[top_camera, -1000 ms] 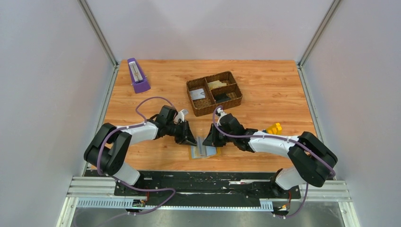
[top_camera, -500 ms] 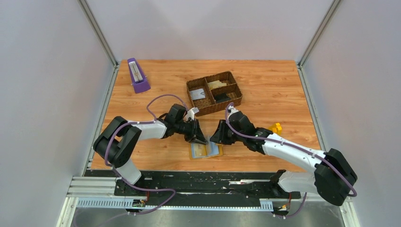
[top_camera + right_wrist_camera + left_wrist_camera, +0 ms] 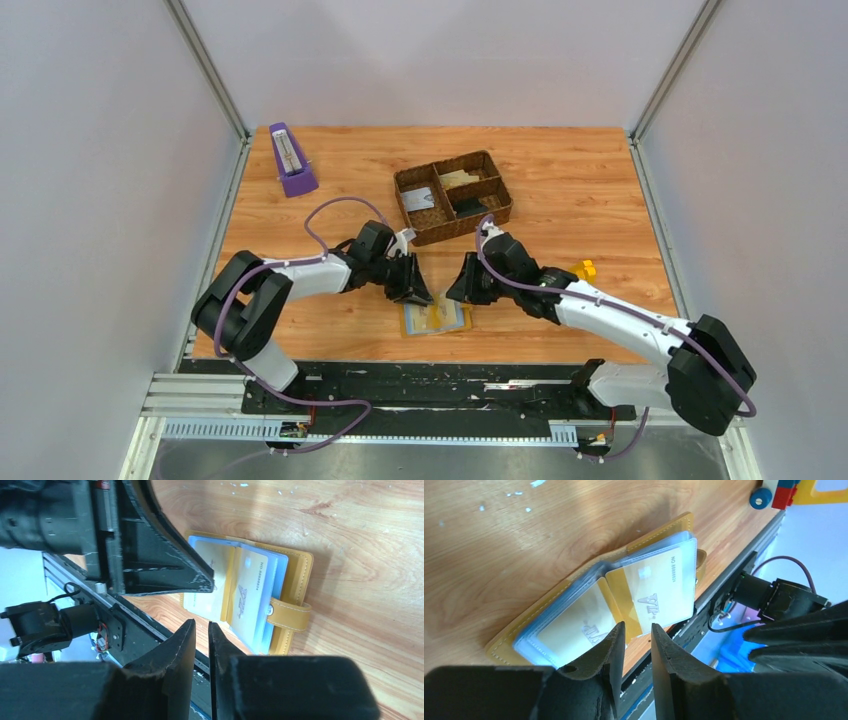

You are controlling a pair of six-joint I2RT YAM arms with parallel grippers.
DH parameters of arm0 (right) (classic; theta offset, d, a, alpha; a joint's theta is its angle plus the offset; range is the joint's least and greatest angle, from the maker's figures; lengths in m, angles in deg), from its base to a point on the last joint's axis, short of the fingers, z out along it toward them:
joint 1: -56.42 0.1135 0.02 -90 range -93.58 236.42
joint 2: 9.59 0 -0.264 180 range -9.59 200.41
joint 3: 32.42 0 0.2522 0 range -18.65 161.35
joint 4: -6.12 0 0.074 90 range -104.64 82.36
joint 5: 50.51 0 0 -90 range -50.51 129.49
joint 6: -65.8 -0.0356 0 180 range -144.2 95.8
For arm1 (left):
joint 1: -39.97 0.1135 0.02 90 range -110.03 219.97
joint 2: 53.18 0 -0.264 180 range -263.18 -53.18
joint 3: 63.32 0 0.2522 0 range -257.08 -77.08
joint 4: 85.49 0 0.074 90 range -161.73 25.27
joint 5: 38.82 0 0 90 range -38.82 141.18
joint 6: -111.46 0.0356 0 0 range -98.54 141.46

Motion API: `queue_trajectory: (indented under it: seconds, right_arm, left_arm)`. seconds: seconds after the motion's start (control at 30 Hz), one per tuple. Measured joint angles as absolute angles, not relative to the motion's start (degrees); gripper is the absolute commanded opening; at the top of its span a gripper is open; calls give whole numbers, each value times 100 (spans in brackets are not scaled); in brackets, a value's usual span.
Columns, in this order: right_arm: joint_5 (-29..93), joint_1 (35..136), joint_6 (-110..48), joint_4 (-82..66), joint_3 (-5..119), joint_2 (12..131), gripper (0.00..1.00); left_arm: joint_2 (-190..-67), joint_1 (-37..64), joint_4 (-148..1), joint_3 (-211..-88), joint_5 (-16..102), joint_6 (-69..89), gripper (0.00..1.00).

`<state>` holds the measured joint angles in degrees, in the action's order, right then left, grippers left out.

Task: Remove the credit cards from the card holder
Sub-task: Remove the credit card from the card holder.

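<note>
1. The card holder [image 3: 436, 318] lies opened flat on the tabletop [image 3: 570, 190], close to its near edge and between my two arms, with the pockets facing up.
2. Its long axis runs left to right, slightly skewed, and the fold runs near to far. The yellow tab [image 3: 290, 616] seems to point toward my right side, though from above it is too small to be sure.
3. Yellow cards [image 3: 663, 587] sit in the clear sleeves on both halves.
4. My left gripper [image 3: 638, 627] hangs just over the holder's far left part, fingers slightly parted with nothing between them.
5. My right gripper [image 3: 201, 625] hangs over the far right part, fingers a narrow slit apart and also empty.
6. Further right lies a small yellow toy [image 3: 582, 269].
7. Beyond it sits a brown woven tray [image 3: 503, 205], and at the far left a purple metronome [image 3: 291, 160].
</note>
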<state>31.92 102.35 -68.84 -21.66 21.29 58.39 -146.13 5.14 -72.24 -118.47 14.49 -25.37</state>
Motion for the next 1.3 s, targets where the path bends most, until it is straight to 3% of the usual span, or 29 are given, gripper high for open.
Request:
queue_trajectory:
  seconds: [0.7, 0.9, 1.3]
  right_arm:
    - [3172, 9960, -6788, -1911, 1816, 7253, 12]
    - [3144, 9958, -6827, -1740, 1735, 7288, 12]
    - [3104, 9958, -6912, -1565, 1648, 7293, 12]
  left_arm:
    - [-14792, 512, -7130, -11840, 1821, -2305, 36]
    - [-14790, 510, -7185, -11840, 1764, -2301, 41]
    - [-14807, 512, -7587, -11718, 1687, -2375, 39]
